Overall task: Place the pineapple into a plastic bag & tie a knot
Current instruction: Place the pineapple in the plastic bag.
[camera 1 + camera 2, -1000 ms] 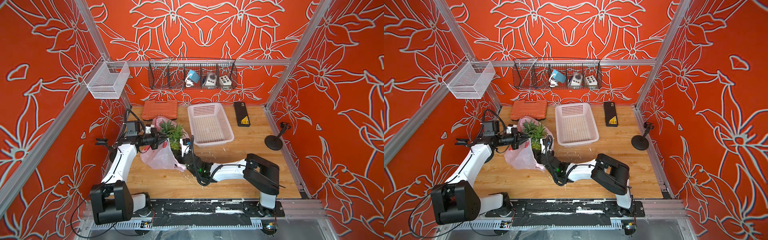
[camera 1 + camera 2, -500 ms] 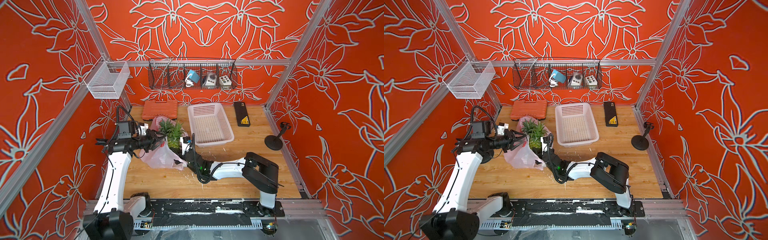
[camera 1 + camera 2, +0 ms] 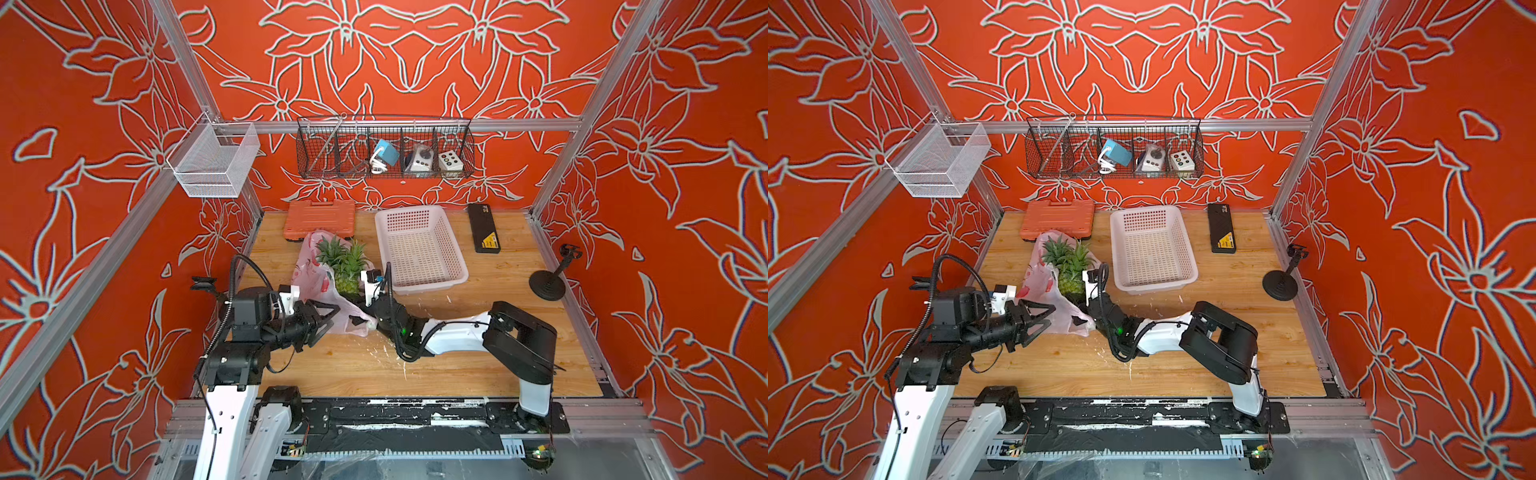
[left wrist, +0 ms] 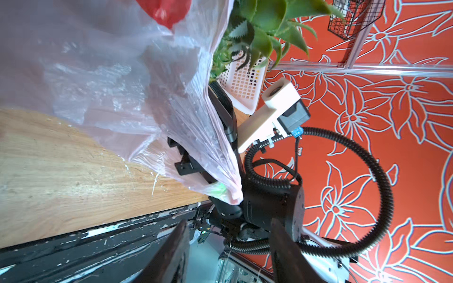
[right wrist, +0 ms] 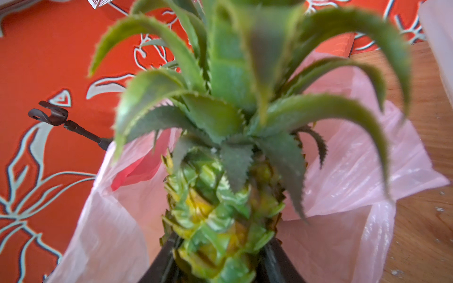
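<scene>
My right gripper (image 5: pixel 220 259) clamps the pineapple (image 5: pixel 220 208) low on its body and holds it upright, with the plastic bag (image 3: pixel 316 282) draped behind it and on both sides. My left gripper (image 3: pixel 328 320) gapes empty just beside the film. The fruit looks heavy and stiff, and its rough scales should grip well. The bag looks limp and slippery, best pinched by its handles. I cannot make out those handles, nor whether the fruit's base sits inside.

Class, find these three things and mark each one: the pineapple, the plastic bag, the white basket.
pineapple (image 5: pixel 215 220): right wrist view, on its scaly body.
plastic bag (image 3: pixel 318 286): in a top view, on its pink side beside the fruit.
white basket (image 3: pixel 419 253): in a top view, on its perforated floor.
</scene>
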You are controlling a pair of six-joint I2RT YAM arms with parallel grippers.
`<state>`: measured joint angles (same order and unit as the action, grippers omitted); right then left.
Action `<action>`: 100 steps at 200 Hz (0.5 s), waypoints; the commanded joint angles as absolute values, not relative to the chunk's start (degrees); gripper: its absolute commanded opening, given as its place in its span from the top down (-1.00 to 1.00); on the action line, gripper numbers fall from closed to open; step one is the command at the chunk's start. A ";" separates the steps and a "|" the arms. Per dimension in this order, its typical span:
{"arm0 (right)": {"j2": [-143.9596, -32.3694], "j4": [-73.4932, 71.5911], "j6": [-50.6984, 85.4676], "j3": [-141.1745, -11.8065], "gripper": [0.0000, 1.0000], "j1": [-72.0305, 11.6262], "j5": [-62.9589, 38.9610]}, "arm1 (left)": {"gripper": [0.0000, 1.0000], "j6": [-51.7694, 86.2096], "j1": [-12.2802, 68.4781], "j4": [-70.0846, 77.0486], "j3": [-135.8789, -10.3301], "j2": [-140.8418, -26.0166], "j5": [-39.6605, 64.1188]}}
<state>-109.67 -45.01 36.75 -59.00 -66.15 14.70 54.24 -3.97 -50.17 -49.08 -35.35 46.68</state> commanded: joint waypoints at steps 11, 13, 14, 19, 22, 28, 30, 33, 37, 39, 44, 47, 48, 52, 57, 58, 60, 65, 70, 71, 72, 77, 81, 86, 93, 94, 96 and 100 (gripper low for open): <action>-111.23 -45.62 36.75 -60.82 0.62 -65.70 14.76 | -0.05 58.76 -0.11 -47.21 -49.96 -37.25 46.15; -111.19 -45.62 36.68 -60.80 0.62 -65.69 14.76 | -0.05 58.97 0.28 -47.02 -49.95 -37.33 45.90; -111.23 -45.53 36.66 -60.81 0.61 -65.71 14.81 | -0.06 59.01 0.36 -46.89 -49.94 -37.38 45.76; -111.27 -45.46 36.49 -60.82 0.61 -65.77 15.00 | -0.06 59.83 1.61 -46.30 -49.81 -37.60 45.22; -111.34 -45.40 36.36 -60.82 0.62 -65.82 15.05 | -0.07 60.38 2.28 -45.87 -49.64 -37.73 44.87; -111.37 -45.27 36.19 -60.82 0.61 -65.81 15.16 | -0.07 61.66 3.60 -45.18 -49.36 -37.71 44.03; -111.36 -45.29 36.21 -60.78 0.61 -65.82 15.19 | -0.08 62.15 3.93 -45.05 -49.23 -37.77 43.61; -111.38 -45.20 36.10 -60.81 0.62 -65.82 15.25 | -0.09 62.81 4.61 -45.01 -49.15 -37.79 42.98; -111.40 -45.17 36.06 -60.82 0.62 -65.79 15.27 | -0.11 63.58 5.48 -45.00 -49.05 -37.79 42.04; -111.43 -45.13 36.04 -60.82 0.62 -65.80 15.35 | -0.11 63.95 5.85 -44.93 -48.93 -37.86 41.60; -111.47 -45.05 35.90 -60.86 0.62 -65.83 15.38 | -0.13 64.63 6.77 -44.72 -48.95 -37.93 40.62; -111.50 -45.01 35.81 -60.90 0.61 -65.90 15.38 | -0.13 65.09 7.29 -44.58 -48.95 -38.01 39.85; -111.47 -44.96 35.83 -60.95 0.61 -65.91 15.38 | -0.13 65.20 7.47 -44.57 -48.96 -38.03 39.61; -111.57 -44.92 35.78 -60.99 0.62 -65.92 15.38 | -0.13 65.70 8.07 -44.50 -49.06 -38.18 38.77; -111.61 -44.83 35.65 -61.06 0.62 -65.92 15.38 | -0.13 66.13 8.84 -44.39 -49.19 -38.46 37.80; -111.62 -44.78 35.62 -61.07 0.62 -65.92 15.38 | -0.13 66.20 8.99 -44.34 -49.25 -38.52 37.62; -111.62 -44.75 35.54 -61.08 0.62 -65.92 15.38 | -0.13 66.34 9.32 -44.24 -49.34 -38.70 37.31; -111.62 -44.59 35.35 -61.17 0.62 -66.00 15.42 | -0.13 66.64 10.13 -43.86 -49.56 -39.15 36.64; -111.73 -44.41 35.19 -61.26 0.62 -66.05 15.54 | -0.13 66.89 10.98 -43.82 -49.86 -39.70 35.69; -111.76 -44.40 35.13 -61.26 0.62 -66.03 15.55 | -0.13 66.93 11.16 -43.88 -49.94 -39.85 35.47; -111.74 -44.39 35.05 -61.26 0.62 -66.06 15.55 | -0.13 67.00 11.34 -43.96 -49.97 -39.96 35.27; -111.74 -44.26 34.85 -61.26 0.62 -66.11 15.79 | -0.13 67.25 12.22 -44.31 -50.42 -40.67 34.30; -111.77 -44.17 34.66 -61.24 0.62 -66.18 15.94 | -0.12 67.50 12.91 -44.65 -50.77 -41.32 33.61; -111.72 -44.10 34.48 -61.26 0.62 -66.27 16.14 | -0.11 67.62 13.78 -45.01 -51.12 -42.20 32.90; -111.72 -44.03 34.20 -61.22 0.62 -66.35 16.38 | -0.08 67.73 14.95 -45.71 -51.74 -43.59 31.96; -111.76 -44.03 34.15 -61.19 0.62 -66.35 16.41 | -0.08 67.75 15.03 -45.84 -51.88 -43.77 31.80; -111.76 -43.99 34.18 -61.18 0.62 -66.36 16.43 | -0.08 67.76 15.45 -46.09 -52.04 -44.25 31.53; -111.71 -43.95 34.10 -61.17 0.62 -66.35 16.58 | -0.08 67.76 16.01 -46.64 -52.43 -45.06 31.00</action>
